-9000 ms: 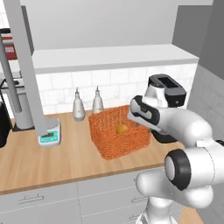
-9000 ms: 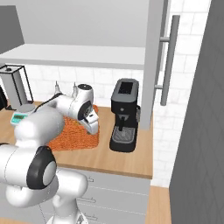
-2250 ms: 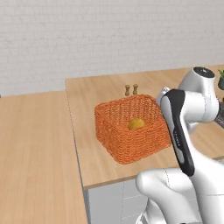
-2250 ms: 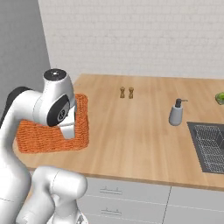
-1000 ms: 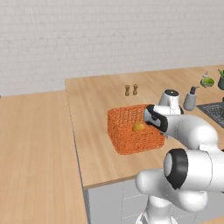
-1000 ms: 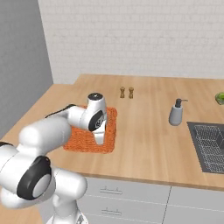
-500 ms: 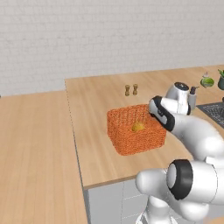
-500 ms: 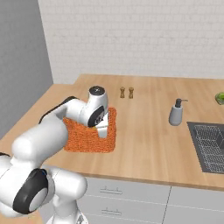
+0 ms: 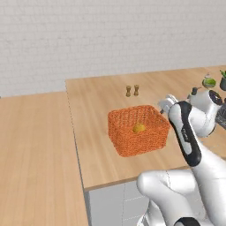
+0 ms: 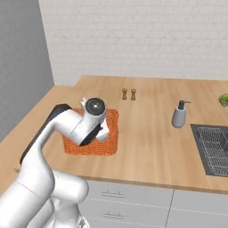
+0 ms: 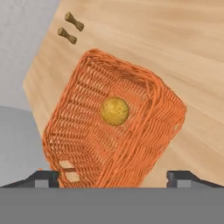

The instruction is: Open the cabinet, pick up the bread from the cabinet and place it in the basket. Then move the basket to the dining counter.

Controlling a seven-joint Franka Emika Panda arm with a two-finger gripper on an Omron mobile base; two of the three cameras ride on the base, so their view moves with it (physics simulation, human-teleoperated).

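Basket on dining counter, end effector released.
Basket (image 9: 139,136) holds bread (image 9: 139,128); end effector (image 11: 113,177) jaws spread wide above rim, gripping nothing.

Two small wooden shakers (image 10: 128,94) stand side by side, just apart, toward the counter's back edge, left of its middle. A grey soap dispenser (image 10: 179,114) with a dark pump stands further right, just beside the sink's back-left corner. The sink (image 10: 213,149), holding a dark wire rack, is sunk into the counter's right end. A green plant (image 10: 224,99) sits at the far right, near the back edge.
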